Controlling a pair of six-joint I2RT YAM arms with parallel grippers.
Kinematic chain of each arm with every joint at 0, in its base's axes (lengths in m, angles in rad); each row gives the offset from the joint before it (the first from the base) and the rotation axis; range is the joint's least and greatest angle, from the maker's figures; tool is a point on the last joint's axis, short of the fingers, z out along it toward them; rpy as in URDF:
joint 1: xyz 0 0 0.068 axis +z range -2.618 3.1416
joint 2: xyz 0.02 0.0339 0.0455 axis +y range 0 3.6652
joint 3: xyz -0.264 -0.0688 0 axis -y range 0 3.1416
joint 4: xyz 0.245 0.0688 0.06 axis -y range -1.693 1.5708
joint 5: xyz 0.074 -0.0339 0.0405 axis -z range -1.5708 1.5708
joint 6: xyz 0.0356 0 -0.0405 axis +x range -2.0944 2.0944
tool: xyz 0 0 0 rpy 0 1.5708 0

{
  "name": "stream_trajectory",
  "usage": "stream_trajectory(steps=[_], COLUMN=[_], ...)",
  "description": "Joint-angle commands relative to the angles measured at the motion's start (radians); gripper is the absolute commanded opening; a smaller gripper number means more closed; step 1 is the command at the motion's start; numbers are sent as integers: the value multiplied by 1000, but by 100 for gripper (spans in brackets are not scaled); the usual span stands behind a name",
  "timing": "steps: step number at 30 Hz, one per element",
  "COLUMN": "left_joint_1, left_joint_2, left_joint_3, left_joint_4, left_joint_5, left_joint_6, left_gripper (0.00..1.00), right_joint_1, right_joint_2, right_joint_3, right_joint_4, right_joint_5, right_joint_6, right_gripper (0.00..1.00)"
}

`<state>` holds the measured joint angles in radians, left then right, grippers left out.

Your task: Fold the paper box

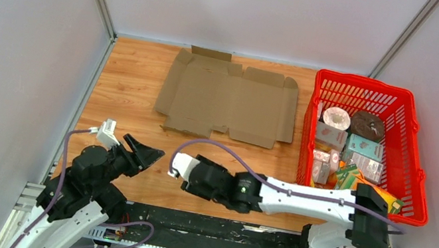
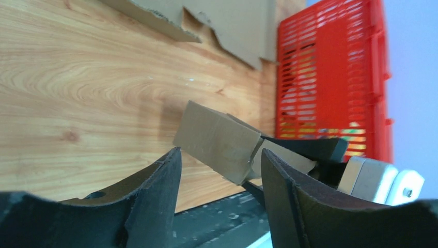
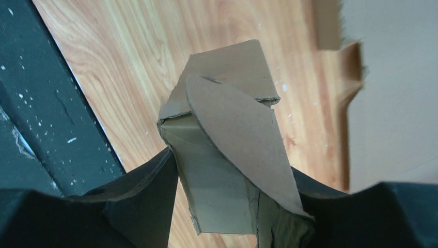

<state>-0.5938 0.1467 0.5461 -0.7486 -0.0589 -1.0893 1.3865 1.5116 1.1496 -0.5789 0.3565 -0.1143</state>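
A small brown, partly folded paper box (image 3: 227, 82) sits between the jaws of my right gripper (image 3: 232, 165), which is shut on its lower end, a curved flap lying across its front. The same box (image 2: 217, 139) shows in the left wrist view, held just above the wooden table near the front edge. My left gripper (image 2: 219, 152) is open, its jaws apart just short of the box and not touching it. In the top view my left gripper (image 1: 148, 152) faces my right gripper (image 1: 176, 171) across a small gap, and the box is hard to make out there.
A large flat unfolded cardboard blank (image 1: 228, 98) lies at the back of the table. A red plastic basket (image 1: 377, 90) with several packaged items stands at the right. The black base rail (image 1: 219, 228) runs along the near edge. Grey walls enclose the table.
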Motion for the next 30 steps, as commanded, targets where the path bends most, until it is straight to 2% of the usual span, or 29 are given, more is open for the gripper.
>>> stream_trajectory(steps=[1,2,7,11,17,23,30], left_joint_1=[2,3,2,3,2,0,-20], left_joint_2=[105,122,142,100,158,312,360], left_joint_3=[-92,-113,-175,-245,-259,-189,-150], left_joint_4=[195,213,290,357,454,483,505], left_joint_5=[97,108,148,177,274,330,338], left_joint_6=[183,184,180,180,232,336,394], left_gripper=[63,63,59,59,62,61,64], right_joint_1=[-84,-102,-176,-199,-231,-264,-288], right_joint_2=[105,143,223,233,165,99,33], right_joint_3=[149,168,233,213,165,122,71], right_joint_4=[-265,-289,-296,-262,-214,-190,-125], right_joint_5=[-236,-293,-390,-418,-441,-449,-459], right_joint_6=[65,62,50,47,54,61,71], right_gripper=[55,55,63,79,93,98,100])
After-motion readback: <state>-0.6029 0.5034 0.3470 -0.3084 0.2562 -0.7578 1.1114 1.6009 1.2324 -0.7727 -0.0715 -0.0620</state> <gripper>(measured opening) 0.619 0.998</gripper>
